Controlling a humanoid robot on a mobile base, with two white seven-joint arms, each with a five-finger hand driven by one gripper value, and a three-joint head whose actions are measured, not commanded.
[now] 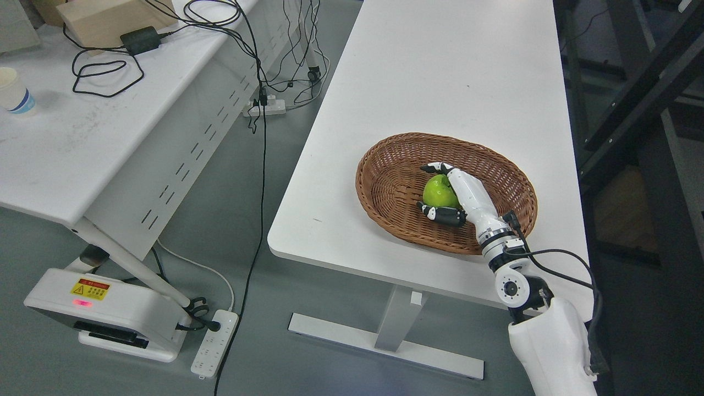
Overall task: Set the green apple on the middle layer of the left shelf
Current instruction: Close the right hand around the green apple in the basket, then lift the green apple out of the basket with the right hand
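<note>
Table point(451, 71) first: the long white top carries a brown wicker basket point(385, 192) near its front edge, and inside that basket sits the green apple point(438, 191). Your right hand point(448, 192) reaches in from the lower right, its fingers point(437, 166) curled over the far side of the apple and the thumb hooked round the near side, so it looks wrapped on the fruit, which appears to rest on the weave, not yet lifted. The left arm is out of view.

Watch for two things. The apple is round and smooth, and the grip seems to cover only part of it, so a quick lift could let it roll out. The basket is light (and close to the table edge), so a dragging wrist might pull it along or tip it.

No shelf shows in this view, so you will likely have to turn or drive to find it. Mind the grey floor on the left: cables point(263, 165) hang and trail there, with a power strip point(214, 342) lying between the tables. A second white table point(99, 132) stands on the left, holding a paper cup point(14, 92).
</note>
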